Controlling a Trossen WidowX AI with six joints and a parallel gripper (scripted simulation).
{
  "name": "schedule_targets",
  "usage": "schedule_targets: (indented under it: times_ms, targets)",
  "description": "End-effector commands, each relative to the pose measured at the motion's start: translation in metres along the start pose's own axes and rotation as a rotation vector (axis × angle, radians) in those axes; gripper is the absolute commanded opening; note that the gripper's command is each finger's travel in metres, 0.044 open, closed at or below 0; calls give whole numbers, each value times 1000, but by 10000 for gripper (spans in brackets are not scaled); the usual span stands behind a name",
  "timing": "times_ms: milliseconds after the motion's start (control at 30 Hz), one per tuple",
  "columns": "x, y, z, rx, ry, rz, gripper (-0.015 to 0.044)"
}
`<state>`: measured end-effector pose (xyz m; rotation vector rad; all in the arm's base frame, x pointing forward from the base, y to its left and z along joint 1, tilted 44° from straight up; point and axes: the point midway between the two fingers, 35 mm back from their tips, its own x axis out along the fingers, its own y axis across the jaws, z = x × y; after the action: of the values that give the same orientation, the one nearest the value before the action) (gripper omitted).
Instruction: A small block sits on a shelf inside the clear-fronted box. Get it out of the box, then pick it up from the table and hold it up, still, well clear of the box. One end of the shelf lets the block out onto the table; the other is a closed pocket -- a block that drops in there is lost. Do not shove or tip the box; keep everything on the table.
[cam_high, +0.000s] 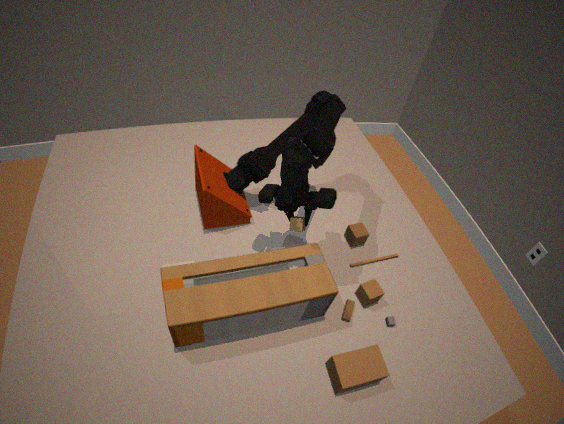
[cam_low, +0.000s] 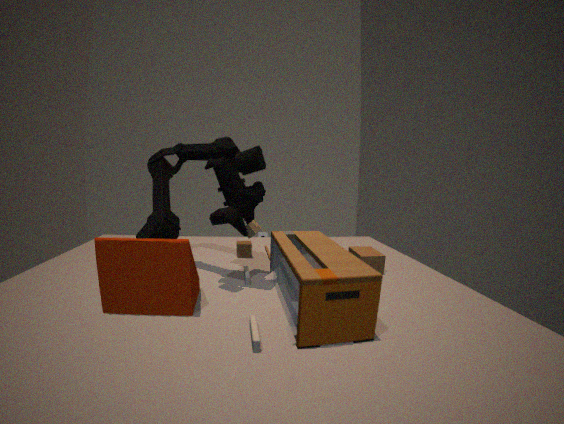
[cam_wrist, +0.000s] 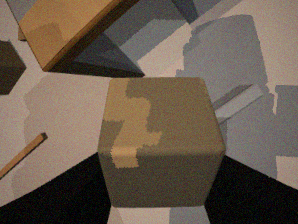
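status: block out of the box; final lift-and-hold in hand, by my judgement. the tool is clamped on the small block, one finger on each of two opposite sides. block is in the air above the worktop, in front of the slotted long side of the box, near the end away from the orange patch.

method: keep the grip firm, raise straight up first, then draw back towards the arm's base so that neither block nor fingers brush the box roof. move slowly, stop high, let the arm settle, hold without turning the wrist. clearance from the box looks modest to me; more height and more retreat would be safer.

orientation: block is tilted, not level, in the exterior view. in the wrist view one face points up the picture, away from the palm, and the lower face shows in shadow. long axis: none obvious, it looks near cubic; the exterior view is dim and small, so a slightly longer side cannot be ruled out.
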<state>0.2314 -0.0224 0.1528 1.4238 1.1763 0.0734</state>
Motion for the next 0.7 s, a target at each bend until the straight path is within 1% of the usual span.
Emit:
schedule_targets:
  times_ms: [0,667]
  targets:
    - [-4,3,1,181,5,15,0]
    - [-19,8,-1,997,43,51,0]
